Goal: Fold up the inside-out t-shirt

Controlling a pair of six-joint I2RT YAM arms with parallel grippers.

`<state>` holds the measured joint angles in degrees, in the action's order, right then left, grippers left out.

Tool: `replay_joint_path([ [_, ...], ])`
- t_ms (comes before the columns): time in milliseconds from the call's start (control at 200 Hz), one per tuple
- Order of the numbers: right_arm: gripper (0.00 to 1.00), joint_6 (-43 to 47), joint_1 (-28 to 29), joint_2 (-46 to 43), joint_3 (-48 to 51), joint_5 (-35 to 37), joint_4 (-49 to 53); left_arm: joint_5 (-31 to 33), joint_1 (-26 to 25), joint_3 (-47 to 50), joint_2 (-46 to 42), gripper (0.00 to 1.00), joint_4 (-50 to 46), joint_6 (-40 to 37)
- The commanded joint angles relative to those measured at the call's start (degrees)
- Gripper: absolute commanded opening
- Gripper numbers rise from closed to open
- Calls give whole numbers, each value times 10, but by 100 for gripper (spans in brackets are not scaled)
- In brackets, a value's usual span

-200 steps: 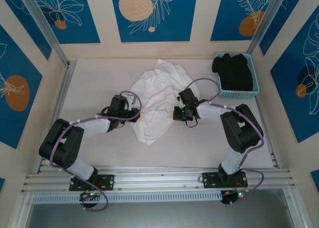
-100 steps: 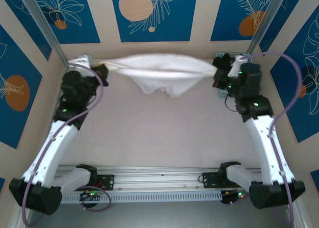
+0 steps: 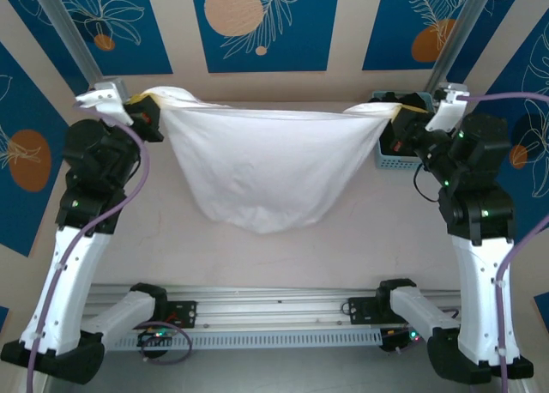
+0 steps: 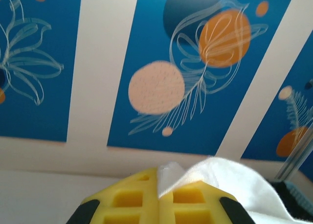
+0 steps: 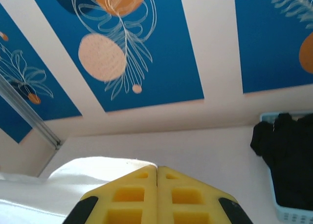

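Left gripper (image 4: 157, 192) is clenched on one upper corner of the inside-out t-shirt (image 3: 257, 170), and the right gripper (image 5: 156, 185) pinches the opposite corner. The shirt hangs stretched between both grippers, sagging below them above the desk (image 3: 343, 247).

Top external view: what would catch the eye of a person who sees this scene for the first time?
The white t-shirt stands out most: it hangs spread like a curtain over the table, pinched at its upper corners by the left tool and the right tool, both raised high. Next comes the light blue basket at the far right, holding a black garment.
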<state>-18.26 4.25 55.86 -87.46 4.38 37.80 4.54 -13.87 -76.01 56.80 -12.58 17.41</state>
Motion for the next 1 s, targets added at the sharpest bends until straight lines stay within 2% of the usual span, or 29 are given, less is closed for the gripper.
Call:
replay_joint_path([
  [0, 0, 6, -4, 35, 18, -24, -2, -11, 7, 0, 33, 0, -5, -10],
  [215, 0, 3, -10, 146, -17, -38, -50, -1, 8, -56, 133, 0, 14, -27],
  [335, 0, -5, -13, 223, -131, -53, -48, -17, 16, -185, 220, 0, -25, -32],
  [410, 0, -3, -12, 238, -206, -53, -32, -38, 16, -274, 238, 0, -54, -32],
  [490, 0, 4, -13, 232, -264, -48, -14, -58, 16, -314, 215, 0, -51, -22],
  [575, 0, 9, -12, 205, -298, -44, 5, -72, 16, -316, 166, 0, -43, -10],
  [825, 0, 1, -12, 56, -256, -38, 14, -67, 16, -260, 12, 0, -39, 5],
  [995, 0, 8, -12, 18, -262, -22, 24, -37, 16, -277, 0, 0, -82, -28],
])
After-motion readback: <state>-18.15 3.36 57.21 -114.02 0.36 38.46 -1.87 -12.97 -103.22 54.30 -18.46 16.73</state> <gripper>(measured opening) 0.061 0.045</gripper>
